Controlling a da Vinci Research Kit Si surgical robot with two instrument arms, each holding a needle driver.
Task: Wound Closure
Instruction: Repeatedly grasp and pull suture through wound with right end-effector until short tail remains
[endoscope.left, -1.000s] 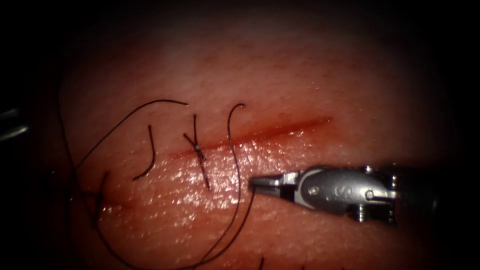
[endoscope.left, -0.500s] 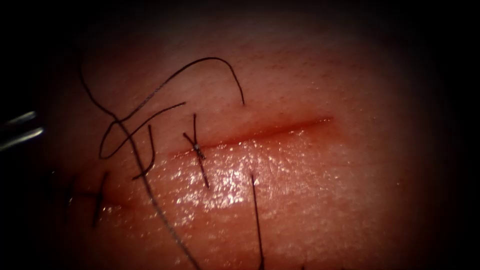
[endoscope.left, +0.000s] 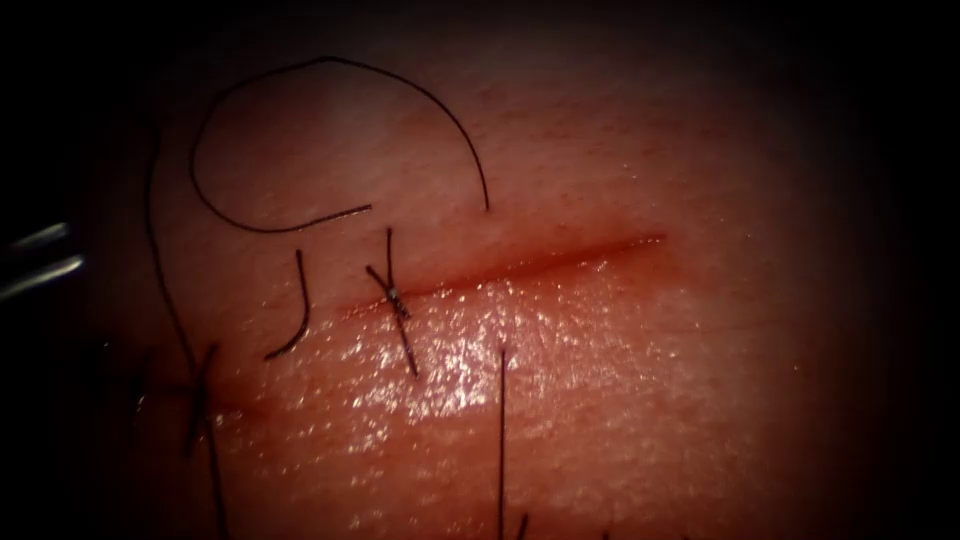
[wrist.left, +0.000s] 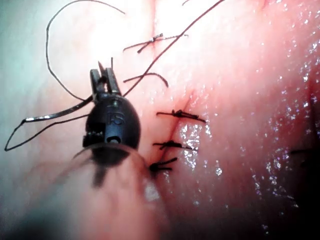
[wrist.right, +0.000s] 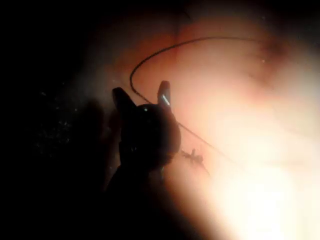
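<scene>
1. Left tool (wrist.left: 105, 75): seen in the left wrist view over pale tissue (endoscope.left: 650, 400), its tip just beside a strand of thread. Whether it grips anything cannot be told.
2. Needle (wrist.left: 60, 111): a curved, glinting needle just beside the left tool's wrist. The length that shows lies outside the tissue and away from the cut.
3. Older stitch (endoscope.left: 198, 395): tied across the left end of the cut.
4. Cut end of thread (endoscope.left: 297, 320): a short hooked piece lying loose, just left of the knotted stitch (endoscope.left: 397, 297) that crosses the cut.
5. Thread (endoscope.left: 300, 65): a wide loop on the far side of the cut, meeting the tissue right of the knotted stitch. A straight strand leaves the near side and runs to the lower edge.
6. Cut (endoscope.left: 540, 258): a slanting line, unstitched to the right, edged with red fluid (endoscope.left: 600, 245).
7. Right tool (wrist.right: 142, 95): jaws spread apart and holding nothing, with thread arcing beyond them.
</scene>
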